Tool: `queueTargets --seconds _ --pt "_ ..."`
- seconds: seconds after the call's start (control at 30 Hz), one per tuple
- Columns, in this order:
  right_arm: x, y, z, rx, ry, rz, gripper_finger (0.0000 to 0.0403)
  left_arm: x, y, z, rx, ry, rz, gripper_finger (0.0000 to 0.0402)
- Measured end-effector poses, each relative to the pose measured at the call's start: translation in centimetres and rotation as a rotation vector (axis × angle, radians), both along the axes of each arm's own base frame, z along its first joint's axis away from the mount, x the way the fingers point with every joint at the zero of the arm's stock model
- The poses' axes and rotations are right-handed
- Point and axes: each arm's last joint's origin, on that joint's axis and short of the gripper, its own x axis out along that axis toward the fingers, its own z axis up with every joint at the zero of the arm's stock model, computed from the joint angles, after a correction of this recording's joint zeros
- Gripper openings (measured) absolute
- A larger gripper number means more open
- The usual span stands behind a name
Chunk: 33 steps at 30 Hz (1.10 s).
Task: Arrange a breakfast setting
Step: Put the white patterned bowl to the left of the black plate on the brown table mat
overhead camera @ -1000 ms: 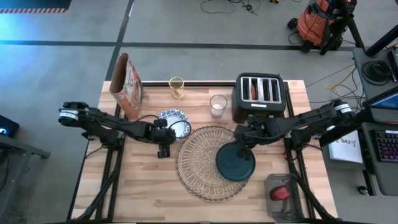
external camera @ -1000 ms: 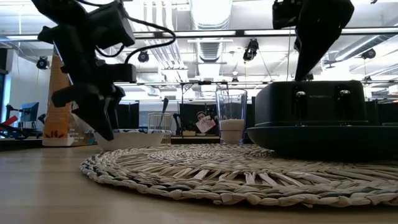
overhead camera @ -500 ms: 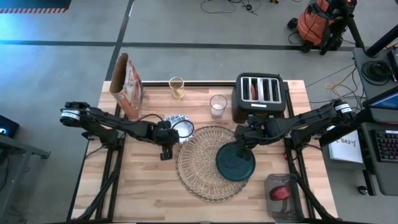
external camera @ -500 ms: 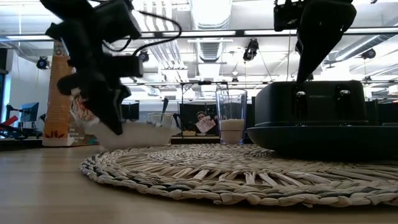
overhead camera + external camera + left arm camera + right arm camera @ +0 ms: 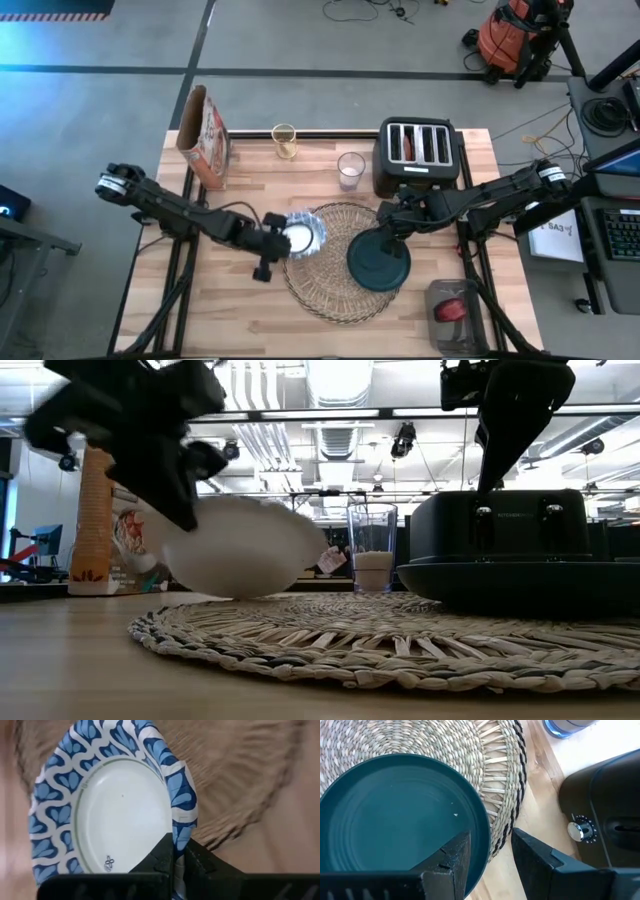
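At the centre of the overhead frame, the left tool [image 5: 268, 240] pinches only the rim of the blue-and-white bowl [image 5: 302, 233] above the woven placemat [image 5: 335, 290], while the right tool [image 5: 392, 228] seemingly straddles the teal plate [image 5: 379, 261]; that thin pinch could slip, dropping the bowl.

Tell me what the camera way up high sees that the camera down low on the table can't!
Only the high view shows the toaster's four slots, the red thing in a tub, the small yellowish glass and the floor around the table. Only the low view shows the ceiling lights and the bowl's plain white underside. Both show the left end effector gripping the bowl over the straw placemat, the teal plate, the clear glass and the cereal bag.
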Motion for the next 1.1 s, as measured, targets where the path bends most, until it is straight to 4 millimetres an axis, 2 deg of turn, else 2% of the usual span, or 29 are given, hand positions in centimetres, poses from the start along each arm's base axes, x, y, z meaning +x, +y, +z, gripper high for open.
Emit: queueTargets --seconds 0.17,0.3,0.6,0.8,0.97,1.1 --pt "0.0 0.0 0.0 -0.008 -0.003 -0.003 0.0134 0.1 -3.2 1.0 -0.019 -0.113 -0.158 0.0004" --pt "0.1 -0.1 0.0 -0.027 -0.017 -0.01 0.0134 0.2 -4.8 0.2 -0.023 -0.129 -0.217 0.0004" --pt "0.3 0.0 0.1 -0.024 -0.039 -0.014 0.0134 1.7 -5.7 -2.9 0.015 -0.093 -0.244 0.0004" --pt "0.5 0.0 0.2 -0.018 -0.065 -0.014 0.0134 3.5 -6.6 -2.3 0.073 -0.084 -0.332 0.0004" --pt "0.7 0.1 0.2 -0.015 -0.079 -0.013 0.0134 4.2 -6.7 -1.9 0.107 0.012 -0.339 0.0004" --pt "0.7 0.1 0.3 -0.013 -0.088 -0.013 0.0134 4.5 -6.6 -1.4 0.127 0.006 -0.357 0.0006"
